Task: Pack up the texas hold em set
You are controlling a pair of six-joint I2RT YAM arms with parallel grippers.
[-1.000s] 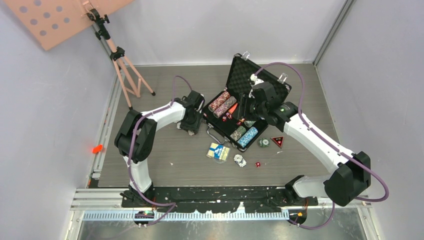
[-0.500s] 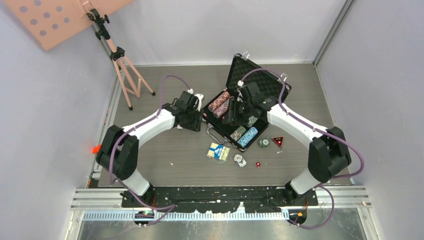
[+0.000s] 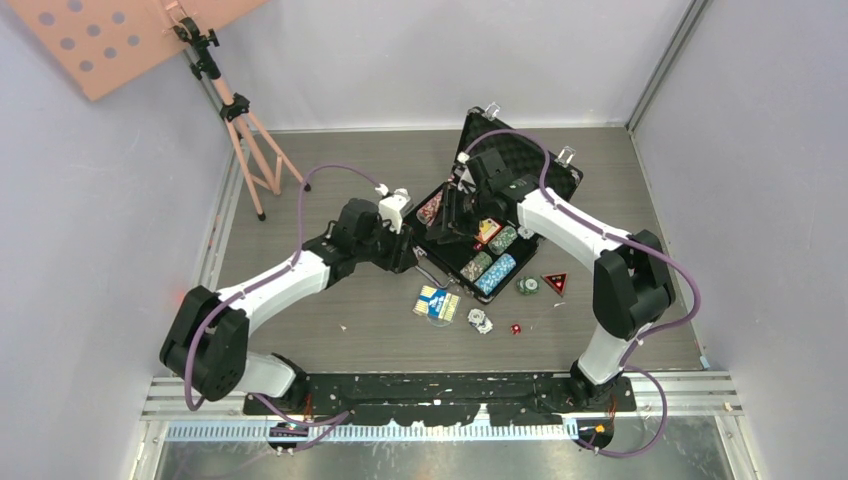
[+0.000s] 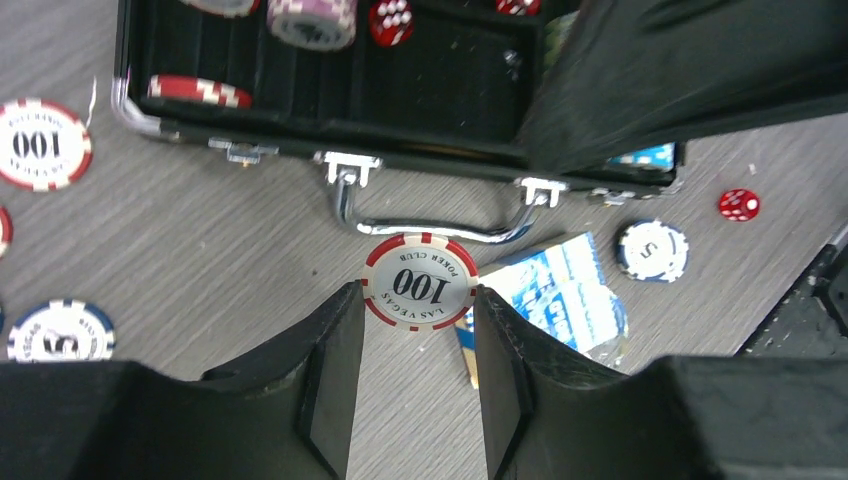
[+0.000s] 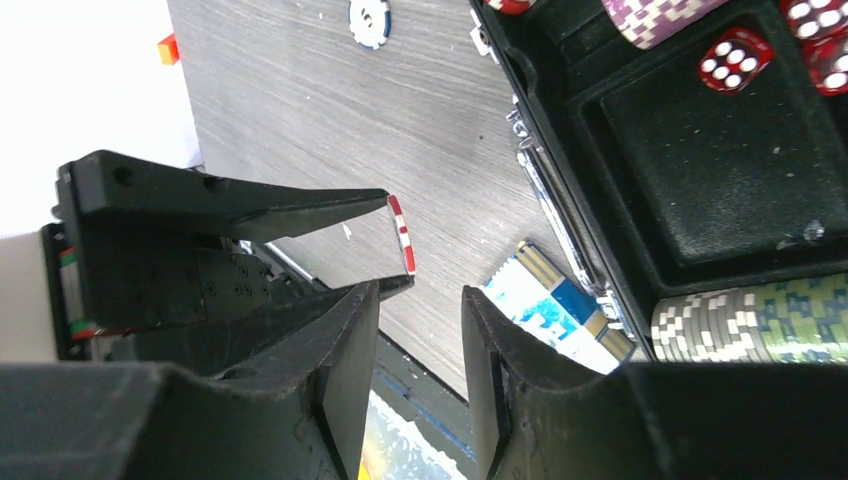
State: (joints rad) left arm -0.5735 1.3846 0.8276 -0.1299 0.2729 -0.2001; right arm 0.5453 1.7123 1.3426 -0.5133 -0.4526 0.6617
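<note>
The black silver-trimmed briefcase (image 3: 520, 165) lies open, with rows of poker chips (image 3: 488, 268) and red dice (image 5: 735, 58) in its foam tray. My left gripper (image 4: 418, 300) is shut on a red-and-white "100" chip (image 4: 418, 282), pinched by its edges at the fingertips, just in front of the case's handle (image 4: 430, 228). In the right wrist view that chip (image 5: 402, 233) shows edge-on. My right gripper (image 5: 418, 305) hangs open and empty right beside it, over the case's front-left corner. A blue card deck (image 3: 437, 303) lies on the table.
Loose chips (image 3: 480, 320) (image 3: 527, 286), a red die (image 3: 516, 328) and a red triangular piece (image 3: 555, 282) lie in front of the case. More chips (image 4: 40, 143) lie left of it. A pink tripod (image 3: 250, 130) stands at the back left.
My left arm has risen with the chip. My right arm has moved left and down from the case's middle to meet it, its jaws narrowing slightly.
</note>
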